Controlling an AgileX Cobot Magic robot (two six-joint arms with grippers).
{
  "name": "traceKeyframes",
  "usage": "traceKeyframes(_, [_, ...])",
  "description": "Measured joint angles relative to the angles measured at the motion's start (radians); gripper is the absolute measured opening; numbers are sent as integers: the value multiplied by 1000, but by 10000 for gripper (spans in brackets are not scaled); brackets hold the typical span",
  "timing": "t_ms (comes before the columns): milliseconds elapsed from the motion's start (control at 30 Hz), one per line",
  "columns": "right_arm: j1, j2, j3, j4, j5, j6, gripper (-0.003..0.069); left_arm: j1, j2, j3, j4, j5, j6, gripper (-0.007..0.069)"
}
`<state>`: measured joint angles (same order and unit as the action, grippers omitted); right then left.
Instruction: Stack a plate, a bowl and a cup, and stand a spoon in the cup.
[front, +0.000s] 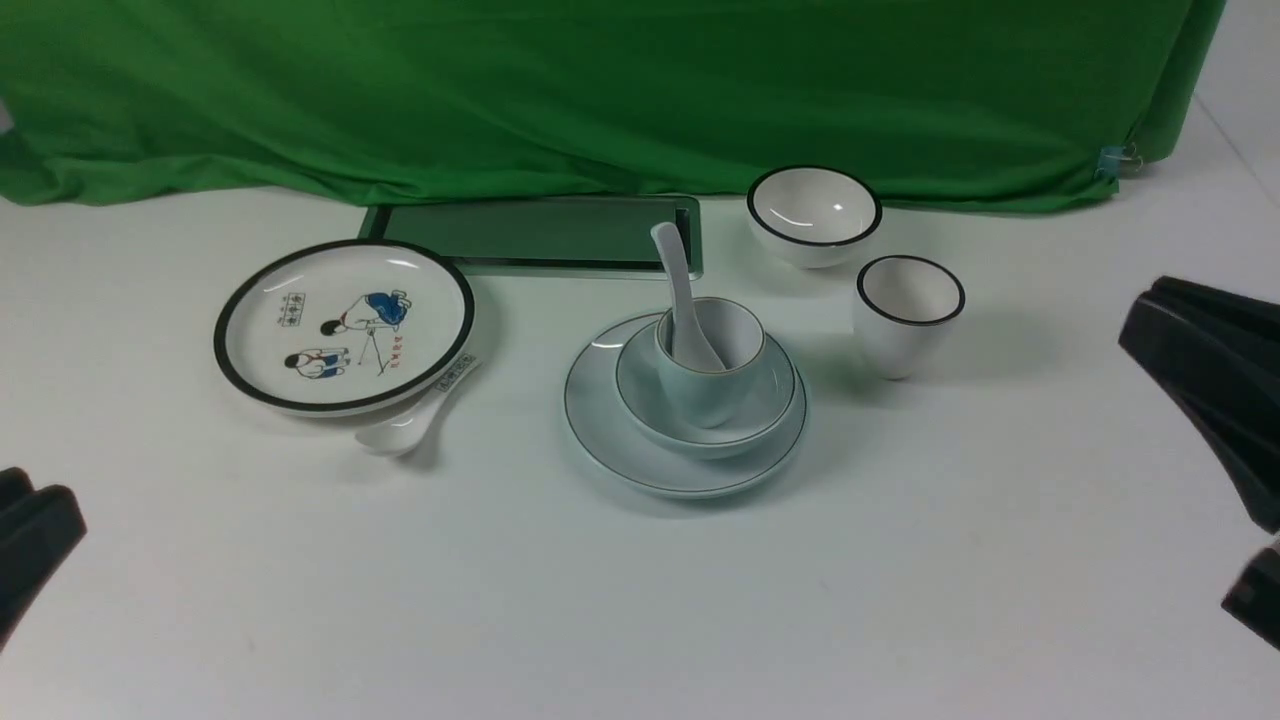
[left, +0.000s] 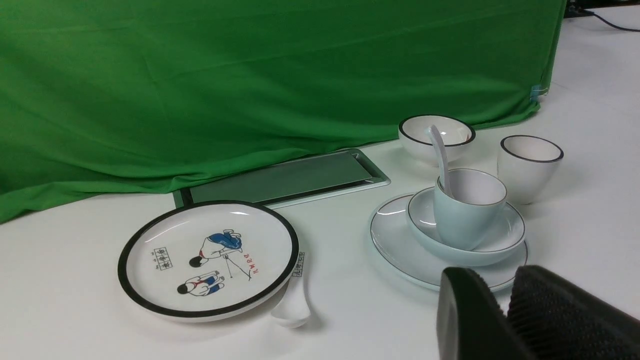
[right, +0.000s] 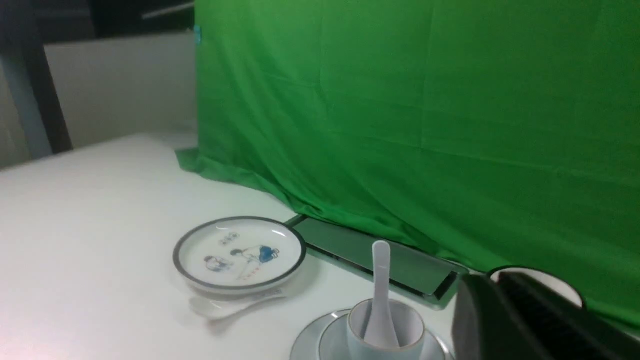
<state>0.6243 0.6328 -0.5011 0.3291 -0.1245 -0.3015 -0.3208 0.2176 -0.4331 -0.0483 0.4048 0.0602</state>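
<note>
The pale blue-green plate (front: 600, 412) lies at the table's middle with the bowl (front: 772, 400) on it and the cup (front: 705, 395) standing in the bowl. The white spoon (front: 672, 268) stands in the cup, handle up and leaning toward the back left. The wrist views show the same stack, with the cup (left: 462, 220) and the spoon (right: 381, 280). My left gripper (front: 55, 505) is raised at the near left, far from the stack, its fingers (left: 465, 310) close together on nothing. My right gripper (front: 1140, 320) hangs at the right edge, beyond the black-rimmed cup, shut and empty (right: 487, 280).
A black-rimmed cartoon plate (front: 345, 325) lies at the left, with a labelled white spoon (front: 410, 425) against its front edge. A black-rimmed bowl (front: 813, 215) and cup (front: 905, 320) stand to the stack's back right. A dark flat panel (front: 540, 235) lies before the green cloth (front: 600, 90).
</note>
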Motion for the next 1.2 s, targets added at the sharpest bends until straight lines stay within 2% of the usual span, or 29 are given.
traceKeyframes(133, [-54, -137, 135, -2, -28, 50, 14, 0, 0, 0, 3, 0, 0, 97])
traceKeyframes(333, [-278, -350, 387, -152, -90, 164, 10, 0, 0, 0, 7, 0, 0, 101])
traceKeyframes(367, [-356, -401, 455, -196, -88, 223, 10, 0, 0, 0, 12, 0, 0, 102])
traceKeyframes(467, [-482, -479, 503, -241, -44, 264, 10, 0, 0, 0, 19, 0, 0, 106])
traceKeyframes(533, [-556, -539, 508, -280, 44, 283, 10, 0, 0, 0, 21, 0, 0, 110])
traceKeyframes(633, [-608, -595, 509, -329, 147, 341, 10, 0, 0, 0, 21, 0, 0, 111])
traceKeyframes(800, [-618, -631, 510, -395, 315, 439, 10, 0, 0, 0, 21, 0, 0, 116])
traceKeyframes(1200, [-617, -632, 510, -409, 344, 444, 10, 0, 0, 0, 22, 0, 0, 116])
